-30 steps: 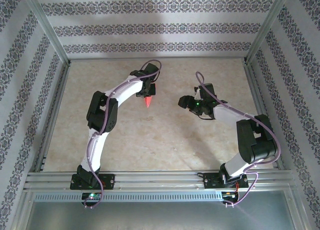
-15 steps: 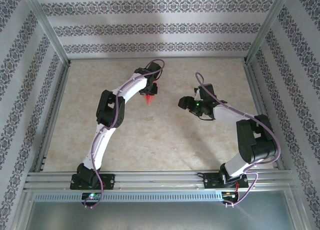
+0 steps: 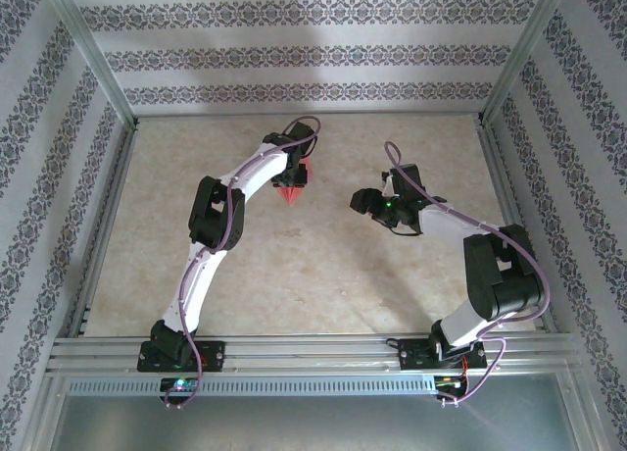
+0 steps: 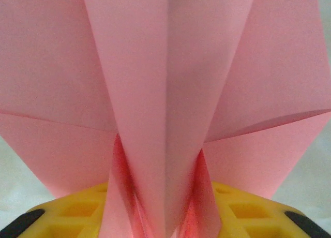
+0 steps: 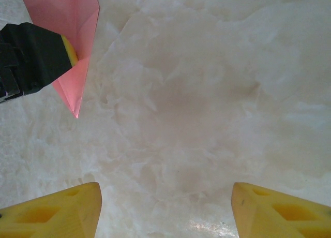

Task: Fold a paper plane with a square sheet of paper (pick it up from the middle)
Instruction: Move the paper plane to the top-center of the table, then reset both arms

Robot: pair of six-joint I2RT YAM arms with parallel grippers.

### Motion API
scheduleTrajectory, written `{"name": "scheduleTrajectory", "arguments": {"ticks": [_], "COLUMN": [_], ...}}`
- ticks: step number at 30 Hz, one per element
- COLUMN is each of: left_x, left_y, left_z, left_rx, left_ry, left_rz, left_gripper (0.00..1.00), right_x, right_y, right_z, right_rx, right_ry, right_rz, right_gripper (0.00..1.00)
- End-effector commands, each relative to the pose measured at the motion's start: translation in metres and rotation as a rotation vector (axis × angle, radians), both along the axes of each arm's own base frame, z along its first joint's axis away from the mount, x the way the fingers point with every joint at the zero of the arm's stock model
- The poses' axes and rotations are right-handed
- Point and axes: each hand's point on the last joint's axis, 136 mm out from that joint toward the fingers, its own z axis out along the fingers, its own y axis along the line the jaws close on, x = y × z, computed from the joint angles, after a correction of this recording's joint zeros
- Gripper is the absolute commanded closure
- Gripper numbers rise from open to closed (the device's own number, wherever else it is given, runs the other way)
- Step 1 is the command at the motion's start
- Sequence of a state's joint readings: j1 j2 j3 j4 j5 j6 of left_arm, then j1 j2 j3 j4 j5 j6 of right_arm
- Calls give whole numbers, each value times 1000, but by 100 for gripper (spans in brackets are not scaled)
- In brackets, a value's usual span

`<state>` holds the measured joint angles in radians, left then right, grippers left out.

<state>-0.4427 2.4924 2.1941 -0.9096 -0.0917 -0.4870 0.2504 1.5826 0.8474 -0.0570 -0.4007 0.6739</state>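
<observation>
The left gripper is straddling the paper plane at its centre fold, yellow fingers on either side. They are not pinching it. This looks like a release, so parting evenly and backing straight off should be sparing the wings. The nose is jutting past the fingers, over the table. The right gripper is hovering alongside, wide and empty.

A fixed camera high at the near edge looked down over the whole worktop. The left wrist camera sat close against the paper plane; the right wrist camera, low and facing the worktop, shared that plane's nose.
</observation>
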Motion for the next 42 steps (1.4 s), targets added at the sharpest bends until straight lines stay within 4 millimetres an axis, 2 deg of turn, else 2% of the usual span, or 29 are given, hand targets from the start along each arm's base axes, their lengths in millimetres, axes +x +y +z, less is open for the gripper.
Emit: {"name": "scheduleTrajectory", "arguments": {"ticks": [1,4,7,15,20,22,25,27,30,32,34,37,39,42], "left_x": [-12,-8,-2,8,2,-1,-9,-18,-39,-56,-77,-110,-130,-162], "left_y": [17,13,6,-1,7,11,24,39,68,93,121,161,186,223], "left_z": [-22,-16,-1,75,106,124,161,189,214,227,231,228,218,197], "left_rx": [46,25,-8,-90,-85,-83,-73,-58,-29,3,55,150,213,289], "left_ry": [81,64,34,-102,-149,-189,-282,-361,-460,-533,-603,-696,-743,-784], "left_rz": [49,50,44,42,50,53,64,81,126,170,208,270,306,387], "left_gripper": [58,56,56,54,52,52,50,45,36,28,19,6,1,1], "right_x": [-4,-2,-1,5,8,11,19,26,31,32,31,26,20,9], "right_y": [-3,-4,-4,-6,-8,-11,-21,-32,-52,-68,-87,-120,-143,-173], "right_z": [-6,-4,-2,11,17,24,46,67,96,110,119,124,124,118], "right_rx": [-3,-7,-7,-4,-4,-11,-41,-84,-188,-280,-376,-524,-609,-731], "right_ry": [15,8,3,-27,-45,-62,-121,-182,-279,-340,-392,-446,-474,-489], "right_rz": [-3,-5,-7,-17,-25,-29,-42,-53,-78,-105,-139,-230,-305,-402], "right_gripper": [32,31,31,31,31,31,30,29,23,16,3,2,2,2]}}
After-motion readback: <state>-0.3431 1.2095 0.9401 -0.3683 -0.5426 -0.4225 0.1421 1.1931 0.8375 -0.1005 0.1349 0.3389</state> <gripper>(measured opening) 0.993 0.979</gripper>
